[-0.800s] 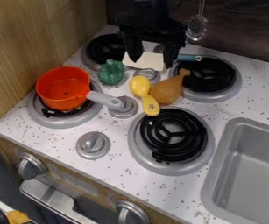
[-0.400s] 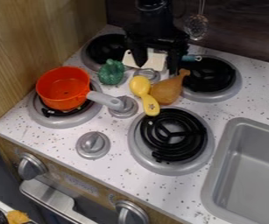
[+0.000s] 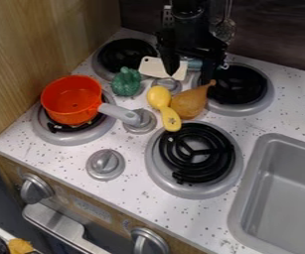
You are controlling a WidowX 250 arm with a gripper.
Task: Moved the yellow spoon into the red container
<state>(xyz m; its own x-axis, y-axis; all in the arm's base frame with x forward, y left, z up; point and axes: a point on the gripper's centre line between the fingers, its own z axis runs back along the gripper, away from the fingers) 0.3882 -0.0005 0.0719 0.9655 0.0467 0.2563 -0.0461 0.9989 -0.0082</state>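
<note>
One round orange-red plastic pot (image 3: 70, 106) with a grey handle sits upright on the left-hand black coil burner (image 3: 65, 139). Near it I see a bumpy dark-green toy (image 3: 126, 82); a smooth brown toy drumstick (image 3: 189, 104) lies against the yellow plastic spoon (image 3: 160, 97) on the white speckled surface (image 3: 138, 196). My claw (image 3: 190, 77) hangs released, behind the spoon.

"Colour of the pot (image 3: 72, 100)?"
"Orange-red, with grey on the handle (image 3: 119, 113)."
"And of the spoon (image 3: 163, 107)?"
"Yellow, with a small dark star."
"Of the bench (image 3: 131, 191)?"
"White, with dark speckles."
"Any brown or green?"
"Brown on the drumstick (image 3: 190, 102), dark green on the pepper (image 3: 126, 83)."
</note>
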